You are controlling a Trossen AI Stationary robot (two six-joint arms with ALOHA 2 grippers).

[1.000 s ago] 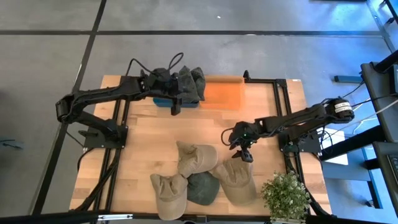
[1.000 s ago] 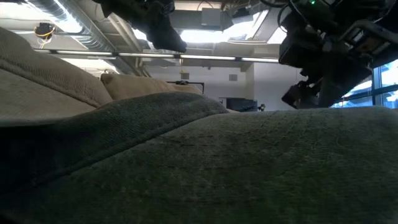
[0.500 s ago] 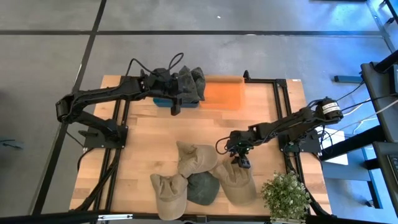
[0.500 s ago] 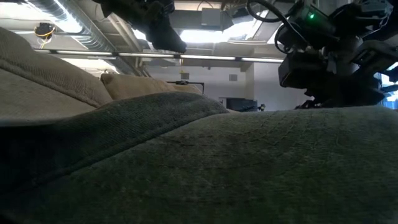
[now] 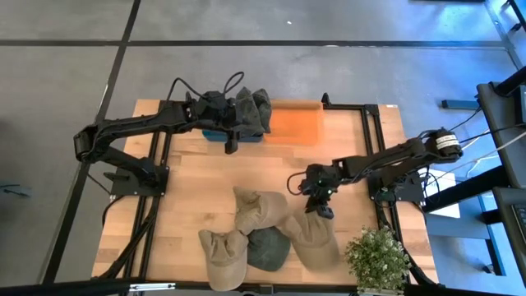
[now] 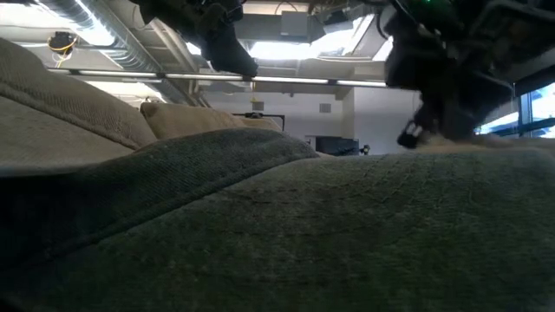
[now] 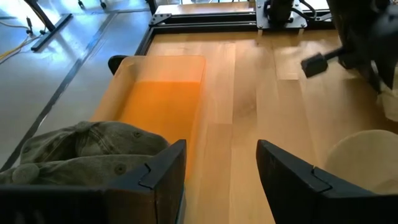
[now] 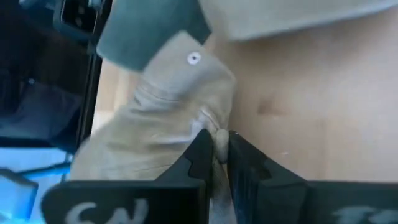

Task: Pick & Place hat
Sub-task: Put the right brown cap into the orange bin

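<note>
Tan hat: the tan hat [image 5: 316,238] is lying on the wooden table [image 5: 189,193] near its front edge, at the right end of a cluster of caps; in the right wrist view its cloth [image 8: 168,134] is bunching up between the two dark fingers.
Right gripper: the right gripper [image 5: 320,207] is sitting over the hat's rear edge, its jaws clenching a fold of the tan fabric.
Neighbouring caps: a second tan hat [image 5: 255,210] is touching the held one on its left; a dark green cap [image 5: 267,248] is lying in front between them, and a third tan hat [image 5: 223,256] is resting at the far left of the pile.
Left gripper: the left gripper [image 5: 233,136] is hovering at the table's back edge, its jaws spread apart and holding nothing.
Bin area: an olive green hat [image 5: 246,111] is lying by an orange tray [image 5: 294,123], just beside the left gripper.
Plant: a potted plant [image 5: 378,259] is standing at the front right corner, near the held hat.
</note>
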